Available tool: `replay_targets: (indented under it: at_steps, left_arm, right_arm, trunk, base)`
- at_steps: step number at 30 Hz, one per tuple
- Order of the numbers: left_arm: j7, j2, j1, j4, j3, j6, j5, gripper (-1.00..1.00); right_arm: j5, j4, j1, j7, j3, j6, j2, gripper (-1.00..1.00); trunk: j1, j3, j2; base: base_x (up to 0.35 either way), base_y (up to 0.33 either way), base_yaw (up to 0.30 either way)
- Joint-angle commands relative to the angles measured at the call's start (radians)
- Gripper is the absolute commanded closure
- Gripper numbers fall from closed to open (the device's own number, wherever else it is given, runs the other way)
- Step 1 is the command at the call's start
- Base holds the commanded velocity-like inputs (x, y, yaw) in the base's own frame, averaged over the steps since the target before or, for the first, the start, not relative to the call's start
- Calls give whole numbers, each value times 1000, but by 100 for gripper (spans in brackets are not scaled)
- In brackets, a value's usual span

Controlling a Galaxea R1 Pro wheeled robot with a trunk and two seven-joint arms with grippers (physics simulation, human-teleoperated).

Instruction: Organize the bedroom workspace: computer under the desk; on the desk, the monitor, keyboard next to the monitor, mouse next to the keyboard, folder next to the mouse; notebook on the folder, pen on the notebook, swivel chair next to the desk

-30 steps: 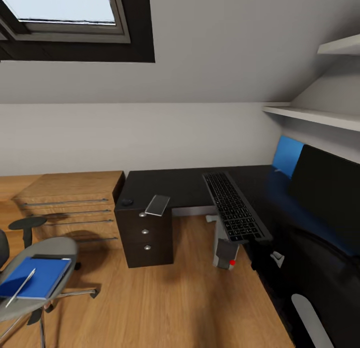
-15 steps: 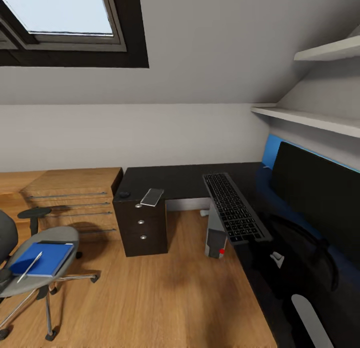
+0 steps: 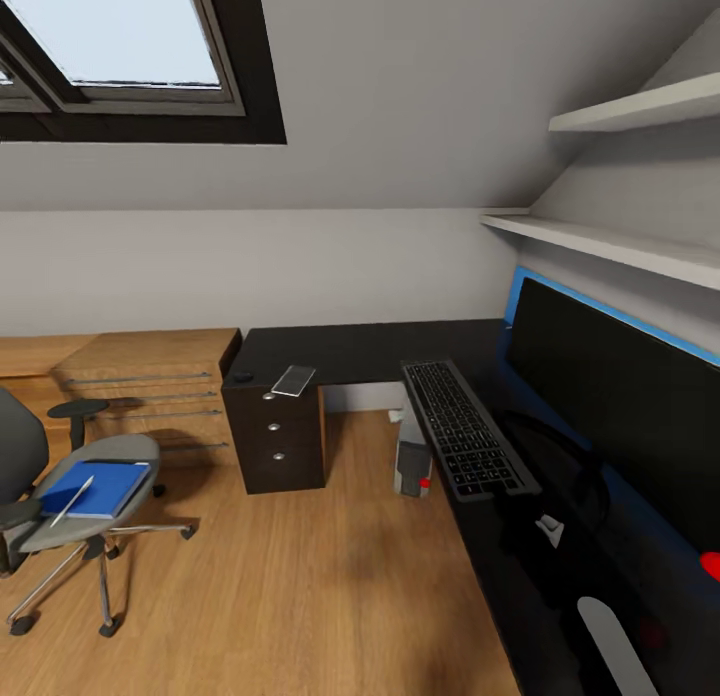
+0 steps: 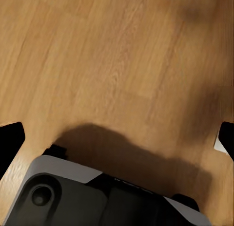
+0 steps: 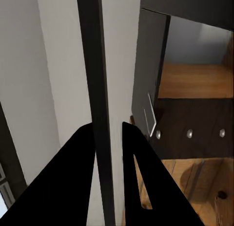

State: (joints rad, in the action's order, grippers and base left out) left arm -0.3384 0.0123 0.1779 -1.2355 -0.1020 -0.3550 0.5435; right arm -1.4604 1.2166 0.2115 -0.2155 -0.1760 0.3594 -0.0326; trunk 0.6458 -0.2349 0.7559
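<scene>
My right claw (image 5: pixel 108 124) is clamped on the thin edge of the flat dark-keyed keyboard. The right wrist view shows a finger pressed on either side of that dark strip. I judge I'm gripping it edge-on while I bring it to the long glossy black desk (image 3: pixel 350 351).

My left claw (image 4: pixel 117 138) hangs spread wide with nothing in it, pointing down at the light wooden floor (image 4: pixel 122 50). It is probably kept free for the smaller things.

In the head view the monitor (image 3: pixel 620 396) fills the 3 o'clock side over the desk's near wing. The flat dark-keyed keyboard (image 3: pixel 465 431) is held up just beside it toward 9 o'clock. The light grey tower computer (image 3: pixel 410 458) stands under the desk edge there. Further out, near 10 o'clock, the thin dark grey notebook (image 3: pixel 293 380) and the small black mouse (image 3: pixel 243 376) rest over the drawers. Well apart at 8 o'clock, the bright blue folder (image 3: pixel 100 488) lies on the grey swivel chair (image 3: pixel 40 526), with the silvery pen (image 3: pixel 74 500) on top.
</scene>
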Motion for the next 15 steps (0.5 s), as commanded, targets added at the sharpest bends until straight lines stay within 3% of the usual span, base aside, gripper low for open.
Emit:
replay_targets:
  at_steps: [1,12,15]
  left_arm:
    - [-8,0,0,-2,-1,-2,10,-100]
    - [-8,0,0,-2,-1,-2,10,-100]
    - [-8,0,0,-2,0,-2,10,-100]
  right_arm:
    - [-12,-21,1,-4,1,6,0,100]
    - [-11,-82,2,-4,3,6,-1,100]
    - [-10,-89,2,0,3,5,-1,100]
  trunk:
    - [-4,2,-6]
    - [-46,37,-83]
    - [-46,37,-83]
  base:
    - [-302,-207,0]
    - [-301,-208,0]
    - [-251,-176,0]
